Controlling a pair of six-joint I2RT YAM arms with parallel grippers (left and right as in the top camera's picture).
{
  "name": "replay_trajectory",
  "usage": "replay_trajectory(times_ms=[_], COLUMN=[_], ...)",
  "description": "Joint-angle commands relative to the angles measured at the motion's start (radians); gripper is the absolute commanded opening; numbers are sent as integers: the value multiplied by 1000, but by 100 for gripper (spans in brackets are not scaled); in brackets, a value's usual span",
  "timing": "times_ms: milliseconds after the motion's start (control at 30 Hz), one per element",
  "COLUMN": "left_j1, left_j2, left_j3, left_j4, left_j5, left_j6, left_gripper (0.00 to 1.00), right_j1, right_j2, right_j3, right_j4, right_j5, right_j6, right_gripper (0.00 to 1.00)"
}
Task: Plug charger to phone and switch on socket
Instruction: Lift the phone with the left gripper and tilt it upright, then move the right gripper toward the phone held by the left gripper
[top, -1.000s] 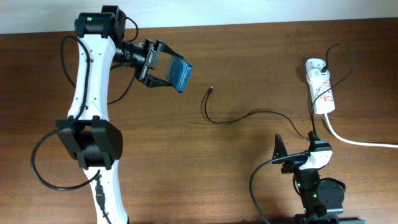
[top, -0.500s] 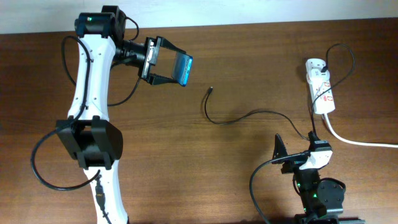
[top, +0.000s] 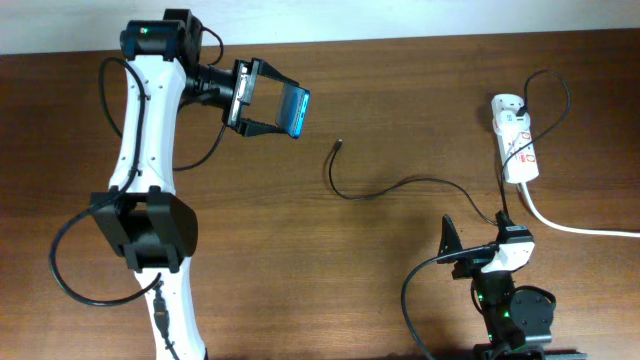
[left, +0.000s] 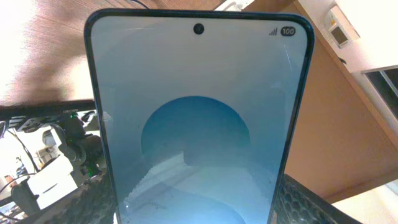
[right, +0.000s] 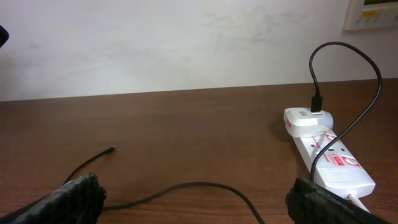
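Currently the left claw is clamped on the phone, lifted off the desk. Right claw fingers apart, empty. Charger tip lies ahead-left of it, socket ahead-right, neither touching it.

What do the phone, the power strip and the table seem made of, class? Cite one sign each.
Phone: probably glass front, glossy, showing reflections. Power strip: white plastic, smooth moulded casing. Table: wood or wood-look veneer, streaky brown grain.

phone left; socket right — charger between
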Motion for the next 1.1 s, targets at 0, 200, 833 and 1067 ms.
replay_trajectory(times_ms=[0, 200, 833, 1067], left_j1=[8, 8, 12, 0], left_j2=[-39, -39, -39, -39], left_j3=[26, 26, 26, 26], left_j4=[-2, -2, -2, -1], left_j5=[51, 50, -160, -454], left_j6=[-13, -13, -13, -13], left_gripper=[0, 0, 0, 0], right_j1=[8, 8, 8, 8], right_j2=[-6, -6, 248, 614], right_j3=[-5, -5, 338, 627], right_j4=[-3, -4, -145, -244], right_j5=[1, 1, -193, -454], right_j6=[4, 4, 4, 7], right_gripper=[98, 99, 98, 98])
